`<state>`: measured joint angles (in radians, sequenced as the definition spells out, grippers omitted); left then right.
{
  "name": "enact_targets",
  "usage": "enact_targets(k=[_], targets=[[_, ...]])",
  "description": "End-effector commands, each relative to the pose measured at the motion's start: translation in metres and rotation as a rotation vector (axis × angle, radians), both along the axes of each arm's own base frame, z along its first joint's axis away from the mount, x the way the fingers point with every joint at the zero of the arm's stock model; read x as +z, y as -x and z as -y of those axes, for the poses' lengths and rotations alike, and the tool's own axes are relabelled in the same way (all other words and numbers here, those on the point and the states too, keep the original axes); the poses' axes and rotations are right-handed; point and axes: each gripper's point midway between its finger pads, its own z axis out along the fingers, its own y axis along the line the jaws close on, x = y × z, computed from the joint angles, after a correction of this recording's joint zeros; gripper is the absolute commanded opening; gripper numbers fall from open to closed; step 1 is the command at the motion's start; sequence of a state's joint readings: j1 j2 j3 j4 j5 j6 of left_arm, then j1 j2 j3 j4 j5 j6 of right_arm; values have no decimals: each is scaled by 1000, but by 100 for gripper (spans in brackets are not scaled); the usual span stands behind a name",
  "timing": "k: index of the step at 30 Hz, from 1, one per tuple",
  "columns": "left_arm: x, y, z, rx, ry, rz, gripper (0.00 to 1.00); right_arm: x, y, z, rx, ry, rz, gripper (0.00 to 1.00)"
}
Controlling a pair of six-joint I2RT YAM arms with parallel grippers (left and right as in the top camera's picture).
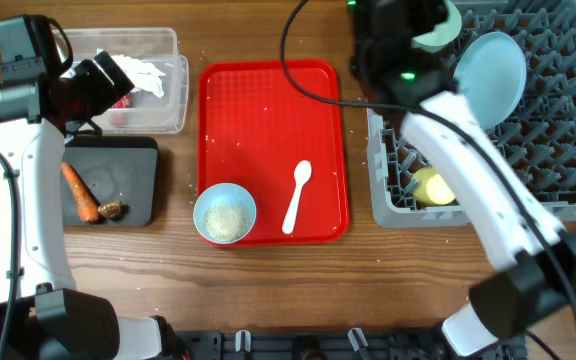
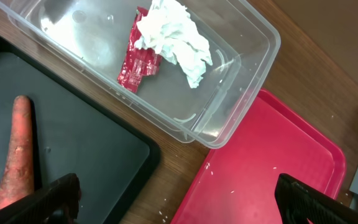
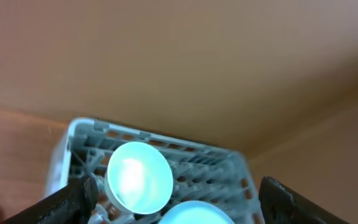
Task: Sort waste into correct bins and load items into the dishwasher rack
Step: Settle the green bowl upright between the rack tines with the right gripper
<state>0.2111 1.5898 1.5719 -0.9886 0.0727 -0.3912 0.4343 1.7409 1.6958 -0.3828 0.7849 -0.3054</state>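
Observation:
My left gripper (image 1: 103, 82) (image 2: 178, 186) is open and empty, over the clear tub. The clear tub (image 1: 168, 45) (image 2: 253, 56) holds the crumpled white tissue (image 1: 146, 74) (image 2: 173, 37) and the red wrapper (image 1: 120, 106) (image 2: 135, 65). The carrot (image 1: 80, 192) (image 2: 16, 155) and brown scrap (image 1: 112, 210) lie in the black tray. My right gripper (image 1: 413, 35) (image 3: 178, 186) is open and empty above the grey rack (image 1: 558, 120) (image 3: 229, 168). The rack holds the green bowl (image 1: 440, 30) (image 3: 138, 177), plate (image 1: 490, 75) (image 3: 194, 214) and yellow cup (image 1: 431, 187).
The red serving tray (image 1: 268, 110) (image 2: 272, 155) in the middle holds the light blue bowl (image 1: 225, 213) with rice grains in it and the white spoon (image 1: 297, 197). A few loose grains lie on the tray and the wooden table (image 1: 268, 290).

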Motion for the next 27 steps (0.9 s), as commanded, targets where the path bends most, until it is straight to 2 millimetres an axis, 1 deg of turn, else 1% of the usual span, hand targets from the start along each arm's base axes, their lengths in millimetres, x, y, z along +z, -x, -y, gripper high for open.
enact_targets(k=[1,3,4,5,7,9,10,11,13,15,18,19,21,23,26,27], targets=[[-2,0,-2,10,3,-7,100,-23,-3,-7,84,-449,-52,84],[-2,0,-2,10,3,-7,100,-31,-1,-10,131,-630,-130,85],[-2,0,-2,10,3,-7,100,-34,-1,-9,140,-692,-153,91],[-2,0,-2,10,3,-7,100,-36,1,-7,140,-768,-177,94],[-2,0,-2,10,3,-7,100,-42,2,12,95,-884,-207,95],[-3,0,-2,10,3,-7,100,-51,2,34,19,-919,-217,99],[-3,1,-1,10,4,-10,100,-61,1,47,-27,-928,-234,100],[-3,1,-1,10,4,-12,100,-69,1,54,-53,-932,-247,100],[-4,3,-1,10,5,-18,100,-84,-2,60,-79,-939,-279,100],[-5,4,-1,10,6,-23,100,-94,-6,53,-61,-970,-312,100],[-5,4,-1,10,7,-25,100,-94,-10,47,-110,-1089,-284,100],[-5,4,-1,10,7,-25,100,-93,-13,47,-112,-1096,-267,100],[-5,4,-1,10,7,-25,100,-95,-15,61,-214,-1110,-209,91],[-5,4,-1,10,7,-25,100,-101,-16,71,-298,-1129,-175,87],[-6,5,-1,10,8,-30,100,-121,-22,78,-383,-1146,-163,84],[-6,6,0,10,9,-34,100,-131,-24,79,-405,-1149,-174,84]])
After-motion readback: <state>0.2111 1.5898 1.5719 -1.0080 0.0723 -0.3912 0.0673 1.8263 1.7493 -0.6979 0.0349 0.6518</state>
